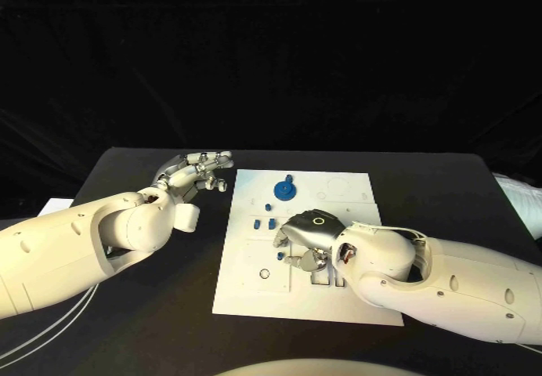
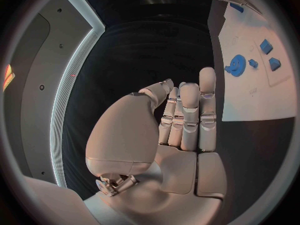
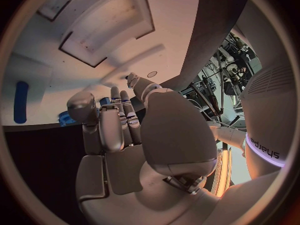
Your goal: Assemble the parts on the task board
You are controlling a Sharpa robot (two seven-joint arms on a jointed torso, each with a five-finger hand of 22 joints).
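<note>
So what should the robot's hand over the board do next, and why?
Probably lower the right hand a little onto the board to pick a blue part: it hovers there holding nothing I can see, while the round blue part lies loose.

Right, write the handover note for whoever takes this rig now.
Left hand: holds nothing, fingers partly curled, over the black table just off the task board's left edge.
Right hand: low over the board's middle; whether it holds anything cannot be told.
Parts: blue round part on the board's far half, small blue pieces nearer its left side.
Done: nothing visibly assembled.
Left: seat the loose blue parts.
</note>
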